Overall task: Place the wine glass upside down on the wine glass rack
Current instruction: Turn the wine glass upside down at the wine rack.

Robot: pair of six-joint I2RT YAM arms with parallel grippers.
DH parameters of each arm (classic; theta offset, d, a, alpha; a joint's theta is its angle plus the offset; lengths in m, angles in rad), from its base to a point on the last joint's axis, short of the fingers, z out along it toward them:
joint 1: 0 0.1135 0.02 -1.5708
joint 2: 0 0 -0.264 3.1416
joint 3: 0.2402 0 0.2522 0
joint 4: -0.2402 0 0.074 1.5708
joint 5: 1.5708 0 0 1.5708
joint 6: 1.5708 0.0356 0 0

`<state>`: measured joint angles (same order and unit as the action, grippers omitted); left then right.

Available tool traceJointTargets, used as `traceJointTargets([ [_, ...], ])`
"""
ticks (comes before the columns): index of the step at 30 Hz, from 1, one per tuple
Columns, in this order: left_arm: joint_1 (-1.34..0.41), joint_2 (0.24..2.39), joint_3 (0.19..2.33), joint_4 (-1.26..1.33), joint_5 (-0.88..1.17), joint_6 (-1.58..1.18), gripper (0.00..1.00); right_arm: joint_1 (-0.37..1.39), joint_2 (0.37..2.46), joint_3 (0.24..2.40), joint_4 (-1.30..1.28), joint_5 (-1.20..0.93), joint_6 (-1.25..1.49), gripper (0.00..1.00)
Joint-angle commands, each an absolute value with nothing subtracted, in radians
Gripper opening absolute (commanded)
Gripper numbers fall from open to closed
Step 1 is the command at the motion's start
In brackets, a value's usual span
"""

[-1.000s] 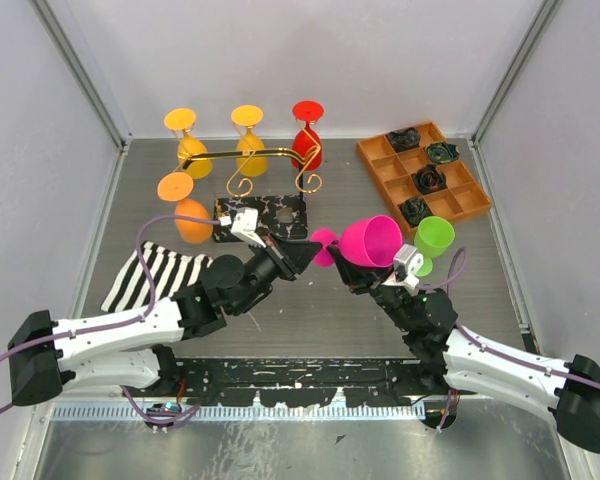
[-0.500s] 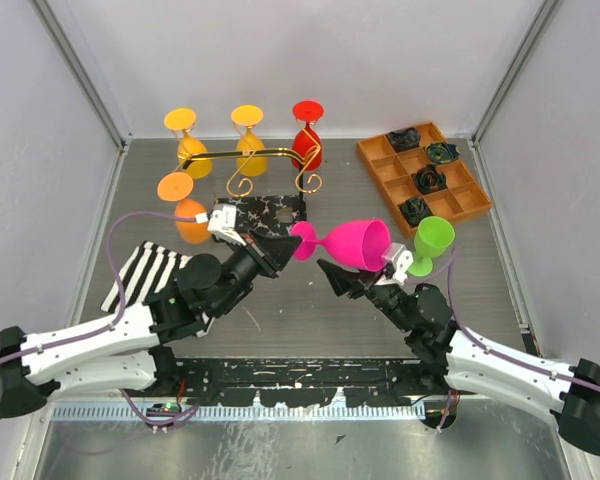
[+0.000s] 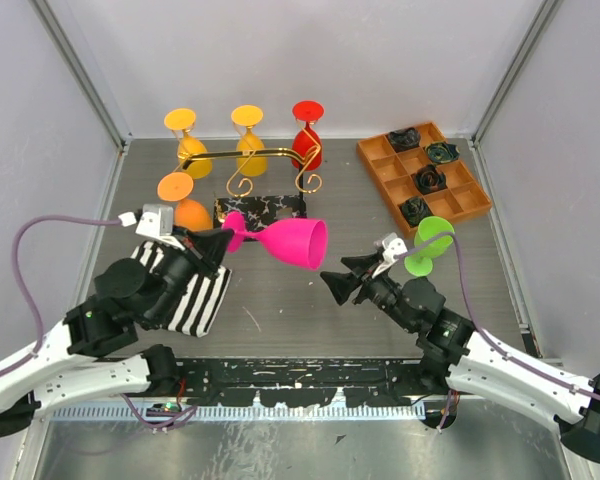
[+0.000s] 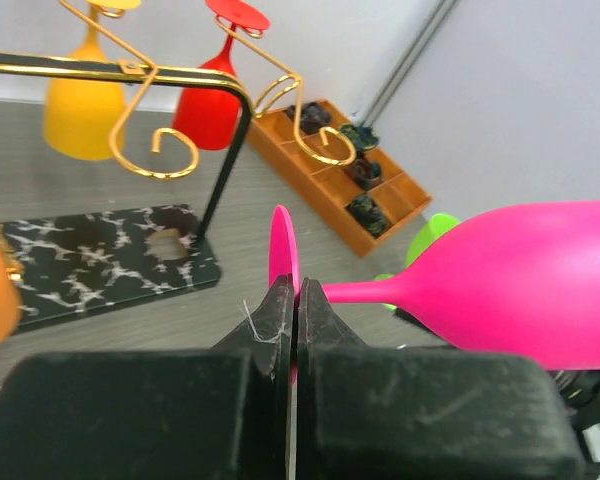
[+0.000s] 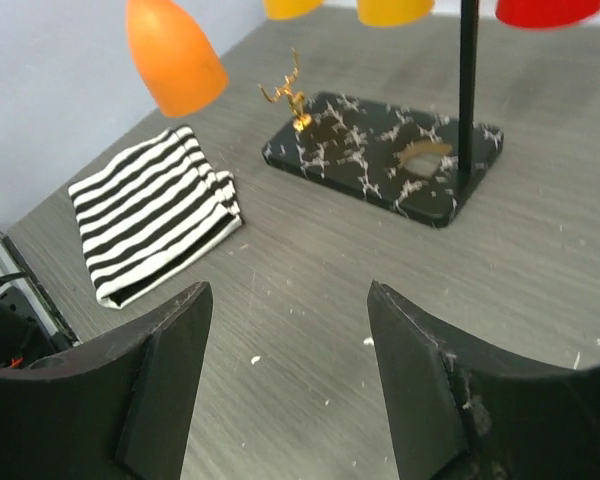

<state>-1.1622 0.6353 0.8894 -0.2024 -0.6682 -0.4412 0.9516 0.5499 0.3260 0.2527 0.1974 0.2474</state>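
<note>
Nearest you, your right gripper (image 3: 339, 274) stands open and empty over the bench (image 3: 280, 312). Your left gripper (image 3: 218, 243) is clamped on the foot of the pink wine glass (image 3: 292, 242), held sideways in the air. Beyond stands the wine glass rack (image 3: 242, 154), with glasses hanging upside down.

Wine glass (image 3: 292, 243): magenta, opaque; held level above the desk (image 3: 310, 300), bowl mouth to the right, flat foot to the left; foot rim pinched edge-on in the left claw (image 3: 223, 243); just in front of the wine glass rack (image 3: 268, 208).
Rack: upright; thin gold bar, curled scroll hooks; black-and-white marbled base flat on desk.
</note>
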Motion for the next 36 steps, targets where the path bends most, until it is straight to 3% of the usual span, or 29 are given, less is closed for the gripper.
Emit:
traceJointTargets([
  [1,-1.165,0.584,0.942,-0.418,-0.682,-0.243,0.0,0.951,0.594,0.507,-0.113,0.282,0.44,0.71],
  [8,-1.167,0.515,0.939,-0.541,-0.67,-0.049,0.0,0.951,0.77,0.725,-0.548,0.284,0.592,0.83],
  [11,-1.166,0.518,0.941,-0.559,-0.683,0.03,0.0,0.951,0.802,0.76,-0.589,0.25,0.582,1.0],
  [22,-1.166,0.664,0.983,-0.591,-0.575,0.3,0.0,0.951,0.793,0.87,-0.67,0.264,0.501,0.98],
  [32,-1.166,0.781,1.037,-0.514,-0.317,0.329,0.0,0.951,0.746,0.873,-0.457,-0.128,0.366,0.97],
  [36,-1.167,0.81,1.053,-0.501,-0.215,0.344,0.0,0.951,0.728,0.86,-0.351,-0.184,0.407,0.89],
])
